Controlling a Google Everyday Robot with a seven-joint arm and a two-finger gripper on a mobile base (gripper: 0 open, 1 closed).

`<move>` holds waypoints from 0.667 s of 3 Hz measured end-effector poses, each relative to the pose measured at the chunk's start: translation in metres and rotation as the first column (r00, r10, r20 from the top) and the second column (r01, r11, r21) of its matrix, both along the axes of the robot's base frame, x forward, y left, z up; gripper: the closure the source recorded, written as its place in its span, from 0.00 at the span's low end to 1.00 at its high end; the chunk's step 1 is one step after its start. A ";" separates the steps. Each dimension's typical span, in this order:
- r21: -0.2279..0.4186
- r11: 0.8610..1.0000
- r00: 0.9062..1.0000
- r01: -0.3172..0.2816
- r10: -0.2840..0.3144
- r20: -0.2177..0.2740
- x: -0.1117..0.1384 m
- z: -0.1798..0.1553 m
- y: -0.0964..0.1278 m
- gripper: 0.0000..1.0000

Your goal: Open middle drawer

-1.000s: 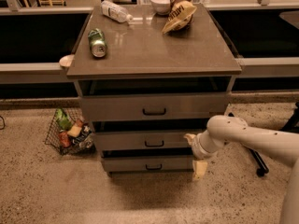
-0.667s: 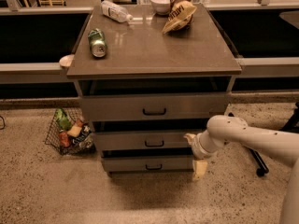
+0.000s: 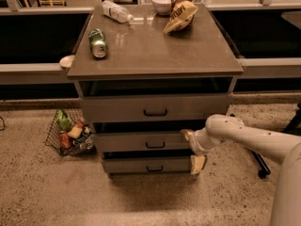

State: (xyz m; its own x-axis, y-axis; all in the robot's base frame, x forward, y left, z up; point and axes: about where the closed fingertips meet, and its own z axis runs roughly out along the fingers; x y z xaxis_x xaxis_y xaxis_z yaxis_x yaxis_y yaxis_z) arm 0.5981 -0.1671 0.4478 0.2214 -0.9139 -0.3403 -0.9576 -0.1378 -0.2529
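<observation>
The middle drawer (image 3: 141,142) is a wide grey-brown front with a small black bar handle (image 3: 155,145), between the taller top drawer (image 3: 150,109) and the bottom drawer (image 3: 146,165). My gripper (image 3: 193,149) is at the middle drawer's right end, well to the right of the handle. It is open, with one yellowish fingertip (image 3: 187,134) near the drawer's top edge and the other down by the bottom drawer's right end. It holds nothing. My white arm (image 3: 244,138) reaches in from the right.
On the cabinet top (image 3: 155,51) lie a green can (image 3: 98,43), a plastic bottle (image 3: 116,11), a white bowl (image 3: 162,3) and a chip bag (image 3: 181,14). A wire basket of snacks (image 3: 69,133) stands on the floor at the cabinet's left. A dark chair leg (image 3: 261,166) is at right.
</observation>
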 end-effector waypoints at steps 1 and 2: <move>0.030 0.999 0.999 -0.036 0.036 0.015 0.021 -0.012 0.005 0.00; 0.063 0.997 0.998 -0.053 0.052 0.024 0.041 -0.023 0.008 0.00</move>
